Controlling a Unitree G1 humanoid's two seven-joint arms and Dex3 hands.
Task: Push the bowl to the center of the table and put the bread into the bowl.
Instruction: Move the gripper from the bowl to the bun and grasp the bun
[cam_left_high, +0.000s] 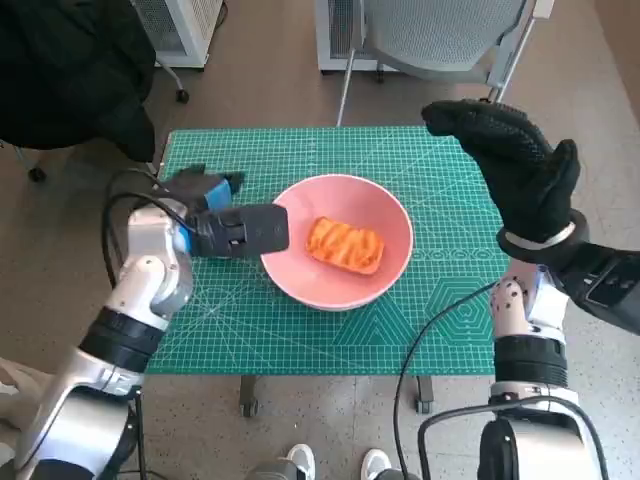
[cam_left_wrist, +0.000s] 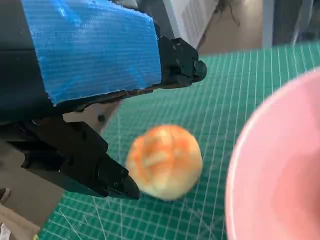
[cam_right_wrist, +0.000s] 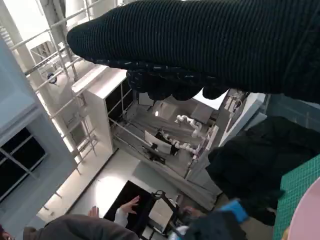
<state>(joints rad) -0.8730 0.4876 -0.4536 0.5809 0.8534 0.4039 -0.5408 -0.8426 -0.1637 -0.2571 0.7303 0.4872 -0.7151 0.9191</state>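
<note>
With its blue-taped left hand (cam_left_high: 235, 230) open above the mat just left of the pink bowl (cam_left_high: 345, 190), the humanoid is seen from above with the bowl about midway across the green cutting mat (cam_left_high: 300, 345) that covers the table, roughly level between the near and far edges. We judge the bowl to be close enough to the centre already. The hand's open fingers, clear of the rim, suit grasping bread rather than nudging the bowl.

A glazed, oblong piece of bread (cam_left_high: 345, 246) lies inside the bowl, a little toward its right wall. The left wrist view adds something the head view hides: a round bread roll (cam_left_wrist: 164, 161) sitting on the mat just outside the bowl's rim, under the left hand. That hand's black fingers (cam_left_wrist: 80, 165) stand apart and hold nothing. The roll shows in the gap between them, but we cannot tell whether any finger touches it. If this roll is meant for the bowl too, the hand is well placed to close on it.

The gloved right hand (cam_left_high: 515, 165) is raised above the table's far right corner, well clear of the bowl. Its fingers are stretched out loosely and it is empty, a pose we read as keeping out of the left arm's way. An office chair (cam_left_high: 440, 30) stands beyond the far edge.
</note>
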